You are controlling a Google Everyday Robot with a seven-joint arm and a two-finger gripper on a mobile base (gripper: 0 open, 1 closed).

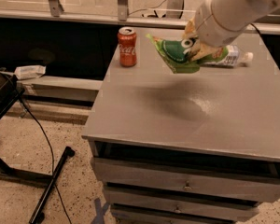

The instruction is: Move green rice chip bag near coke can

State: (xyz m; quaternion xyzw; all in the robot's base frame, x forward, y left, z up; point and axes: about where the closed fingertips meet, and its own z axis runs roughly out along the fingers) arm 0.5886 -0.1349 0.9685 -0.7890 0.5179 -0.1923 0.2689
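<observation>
The green rice chip bag is crinkly light green with a dark green circle. It hangs in the air above the grey table, casting a shadow below. My gripper is shut on the bag's right part, under the white arm at the upper right. The coke can, red with a silver top, stands upright near the table's far left corner, a short way left of the bag.
A clear plastic bottle with a white label lies on its side behind the bag at the far right. The table has drawers at its front. A black stand and cable are on the floor at left.
</observation>
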